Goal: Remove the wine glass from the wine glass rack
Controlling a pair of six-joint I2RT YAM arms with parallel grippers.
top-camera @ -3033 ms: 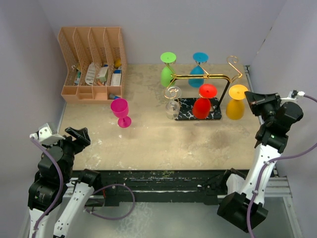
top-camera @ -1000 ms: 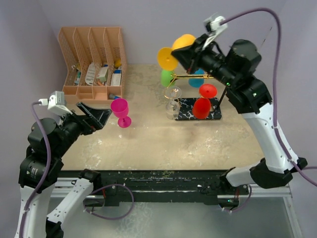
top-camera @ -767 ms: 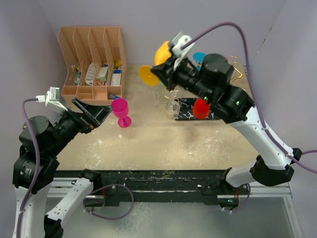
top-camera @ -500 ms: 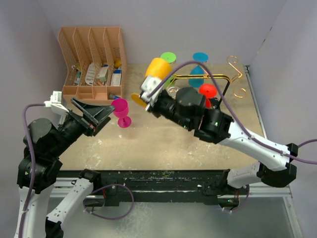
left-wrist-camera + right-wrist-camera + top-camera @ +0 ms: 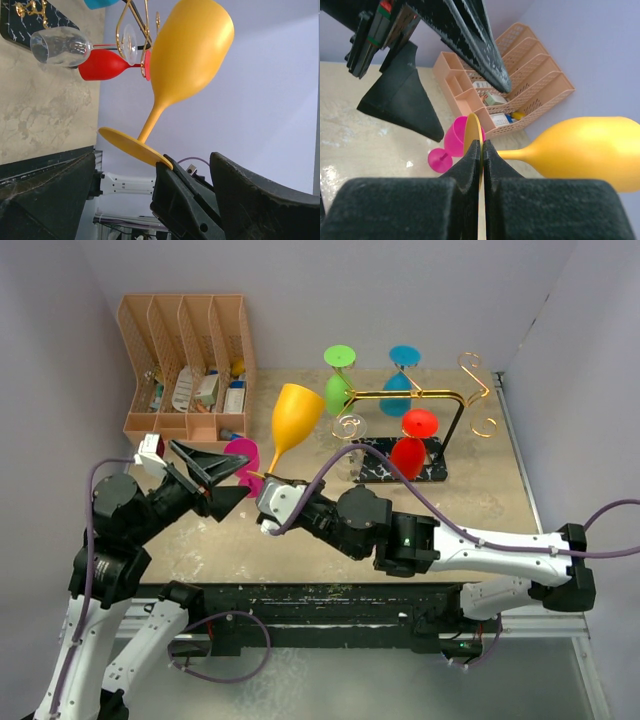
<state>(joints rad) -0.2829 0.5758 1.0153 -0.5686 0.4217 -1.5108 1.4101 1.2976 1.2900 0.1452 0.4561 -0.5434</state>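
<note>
1. Table [image 5: 450, 510] seen from above: one yellow wine glass [image 5: 293, 415] tilts in the air at centre frame, well apart from the wine glass rack [image 5: 415, 395] at upper right. Its foot is pinched edge-on by the right gripper [image 5: 266, 483], fingers clamped tight. The left gripper [image 5: 240, 482] gapes wide just left of that foot, holding nothing. One pink glass [image 5: 240, 452] stands on the table, partly hidden by the left gripper's upper finger. One green glass [image 5: 337, 390], one blue glass [image 5: 398, 390] and one red glass [image 5: 408, 452] hang on the rack. One orange file organiser [image 5: 185, 360] with four slots sits at upper left.
2. Left wrist view: the left gripper's two dark fingers [image 5: 45, 200] fill the bottom corners, spread apart. The yellow glass rises between them, bowl at upper right, stem slanting down to the foot at lower centre, where the right gripper nips its rim. At upper left, the red glass and one clear glass [image 5: 60, 46] hang from the rack's gold wire.
3. Right wrist view: the right gripper's two fingers meet at bottom centre on the thin edge of the yellow foot, with the bowl at right. The left gripper's two fingers jut in from upper left, apart. The pink glass and the organiser lie beyond.
</note>
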